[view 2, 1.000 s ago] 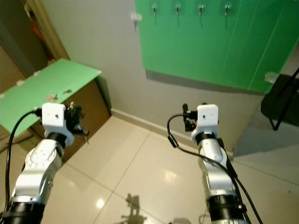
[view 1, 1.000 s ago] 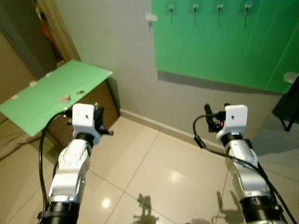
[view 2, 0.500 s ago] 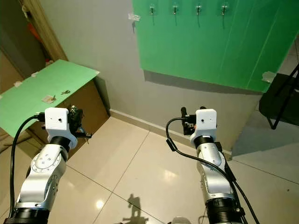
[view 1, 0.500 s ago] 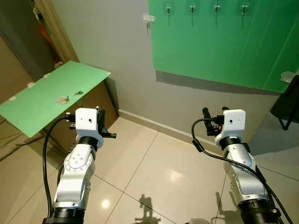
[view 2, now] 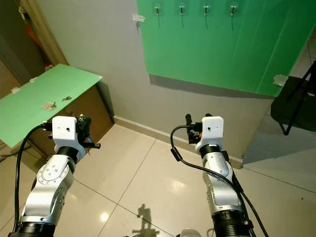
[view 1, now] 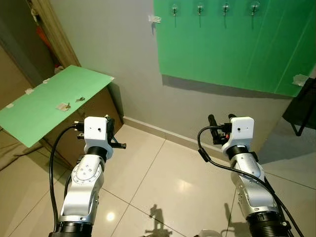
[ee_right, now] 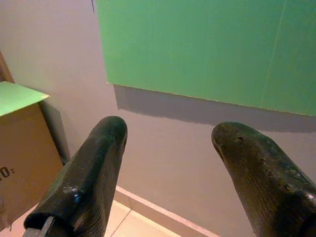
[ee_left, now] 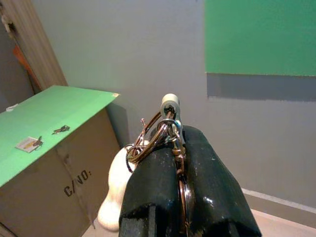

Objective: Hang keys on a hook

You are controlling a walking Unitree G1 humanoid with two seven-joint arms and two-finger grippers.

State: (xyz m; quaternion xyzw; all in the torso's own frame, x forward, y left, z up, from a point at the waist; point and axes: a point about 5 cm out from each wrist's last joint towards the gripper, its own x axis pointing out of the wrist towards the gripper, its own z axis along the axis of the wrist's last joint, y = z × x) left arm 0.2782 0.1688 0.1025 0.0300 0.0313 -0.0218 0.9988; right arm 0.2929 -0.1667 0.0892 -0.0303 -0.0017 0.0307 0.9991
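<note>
A cardboard box point(ee_left: 59, 182) under a green sheet point(view 1: 49, 101) stands leftmost, then the left pincer point(ee_left: 177, 163) clamped on the keys point(ee_left: 160, 136) – floor tiles between – the right pincer point(ee_right: 170, 148) spread empty, hooks point(view 1: 200, 8) high on the green wall board point(view 1: 237, 44).

Bunch of keys point(ee_left: 163, 136) on brass rings, pinched upright between the left tool's point(ee_left: 178, 163) closed fingers.
</note>
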